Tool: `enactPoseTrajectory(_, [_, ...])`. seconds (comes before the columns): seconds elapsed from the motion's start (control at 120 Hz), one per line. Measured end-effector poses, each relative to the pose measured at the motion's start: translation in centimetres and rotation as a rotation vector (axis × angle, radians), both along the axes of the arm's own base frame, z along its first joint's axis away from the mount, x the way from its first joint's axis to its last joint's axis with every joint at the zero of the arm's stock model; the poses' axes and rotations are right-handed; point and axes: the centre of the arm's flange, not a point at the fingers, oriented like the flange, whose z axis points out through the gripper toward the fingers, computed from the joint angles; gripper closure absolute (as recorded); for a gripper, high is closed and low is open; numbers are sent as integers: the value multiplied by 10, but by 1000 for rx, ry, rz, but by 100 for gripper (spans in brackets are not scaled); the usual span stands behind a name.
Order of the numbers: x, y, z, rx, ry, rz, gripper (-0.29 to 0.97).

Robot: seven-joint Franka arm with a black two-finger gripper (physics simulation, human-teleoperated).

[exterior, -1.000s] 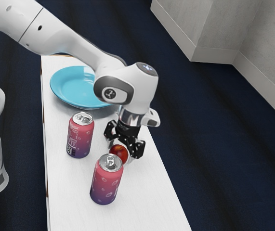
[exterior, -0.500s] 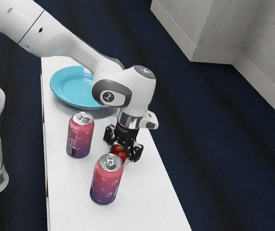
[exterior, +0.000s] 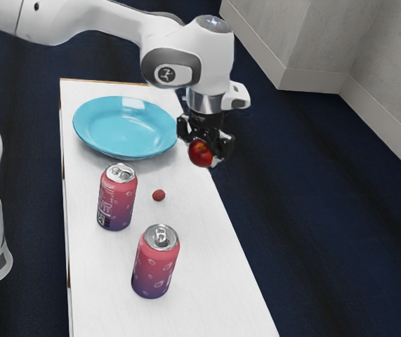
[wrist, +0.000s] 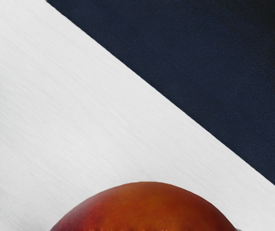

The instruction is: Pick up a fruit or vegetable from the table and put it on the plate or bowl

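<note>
The claw (exterior: 202, 149) clamps a red fruit (exterior: 200, 152) in mid-air over the counter's (exterior: 186, 281) right edge, upper centre of frame. The blue plate (exterior: 116, 126) lies just to its left, so the carry likely runs leftward.

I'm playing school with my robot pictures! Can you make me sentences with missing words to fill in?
1. ____ pink cans stand on the table.
2. The blue plate has ____ lying on it.
3. The gripper holds a fruit coloured ____.
Missing words: two, nothing, red.
</note>
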Motion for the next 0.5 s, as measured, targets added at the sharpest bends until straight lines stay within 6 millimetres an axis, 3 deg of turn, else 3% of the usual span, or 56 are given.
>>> enactPoseTrajectory(0.075, [-5,62,12,24,15,84,33])
enactPoseTrajectory(0.217, [-24,173,8,46,80,222,33])
enactPoseTrajectory(0.292, [-37,218,-1,45,119,264,33])
enactPoseTrajectory(0.392, [-46,254,-23,29,183,266,33])
enactPoseTrajectory(0.5, [-49,260,-50,9,249,211,33])
